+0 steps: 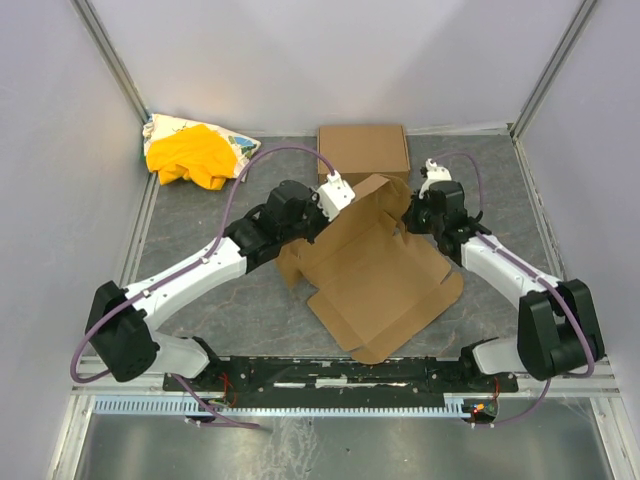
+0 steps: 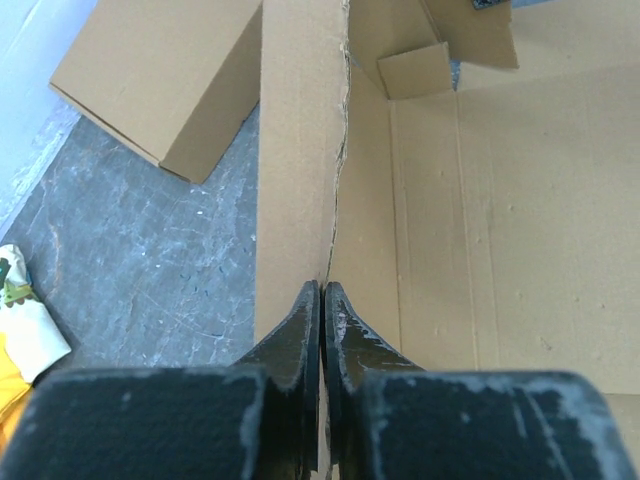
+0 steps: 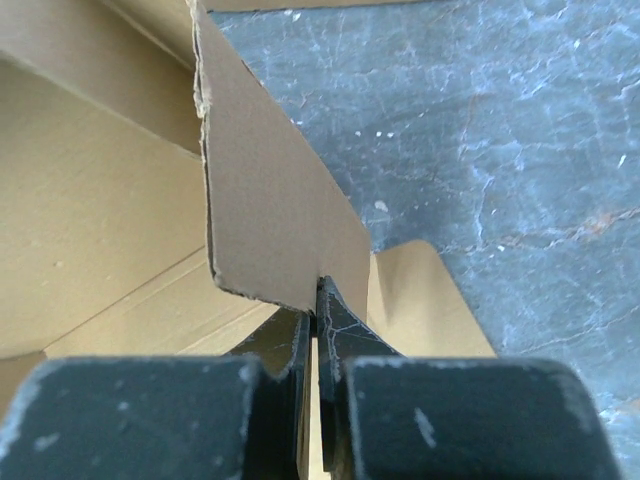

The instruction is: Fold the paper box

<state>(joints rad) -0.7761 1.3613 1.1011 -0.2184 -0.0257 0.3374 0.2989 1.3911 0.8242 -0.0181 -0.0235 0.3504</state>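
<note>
**Both claws clenched on raised walls of the half-open mailer**

The paper box point(image 1: 375, 280) lies open on the grey table point(image 1: 200, 320), directly on the near side of the flat closed cardboard box point(image 1: 363, 150). Its far flap stands up close to that closed box's front edge, while its wide base panel and near flaps spread flat, away from the closed box towards the arm bases.

The left gripper point(image 1: 348, 203) sits just off the closed box's near-left corner. In the left wrist view, the left gripper point(image 2: 322, 290) has its jaws pressed together on the edge of an upright wall of the paper box point(image 2: 520, 250). That wall runs straight away from the fingertips, and the closed box point(image 2: 160, 80) lies beyond it to the left.

The right gripper point(image 1: 408, 215) sits off the closed box's near-right corner. In the right wrist view, the right gripper point(image 3: 316, 290) is pinched onto the lower edge of a raised flap of the paper box point(image 3: 90, 200), with the box interior to the flap's left and bare table point(image 3: 500, 150) to its right.

A yellow cloth bundle point(image 1: 190, 155) lies well to the left of the closed box.
</note>
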